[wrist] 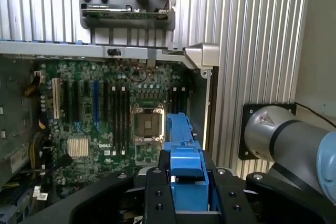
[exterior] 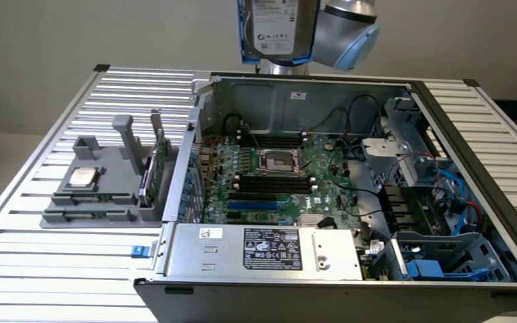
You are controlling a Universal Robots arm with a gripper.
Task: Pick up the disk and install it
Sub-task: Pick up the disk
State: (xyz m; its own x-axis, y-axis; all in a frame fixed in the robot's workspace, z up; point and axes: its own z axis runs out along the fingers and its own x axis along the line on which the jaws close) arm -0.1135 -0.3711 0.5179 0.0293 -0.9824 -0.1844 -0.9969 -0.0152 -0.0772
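The disk [exterior: 277,30], a silver-grey drive with a white label in a blue carrier frame, hangs upright high above the back wall of the open computer case [exterior: 312,101]. In the wrist view my gripper [wrist: 189,195] is shut on it. The black fingers [wrist: 156,192] press both sides of the blue carrier [wrist: 181,145], which juts out over the motherboard [wrist: 105,114]. The arm's grey and blue joint [exterior: 349,30] sits just behind the disk.
A drive cage with blue parts [exterior: 443,259] is in the case's corner at the exterior view's lower right. Beside it lies the power supply [exterior: 268,249]. A grey fixture [exterior: 97,195] on the slatted table holds a silver CPU chip [exterior: 83,177] and a green card [exterior: 157,168].
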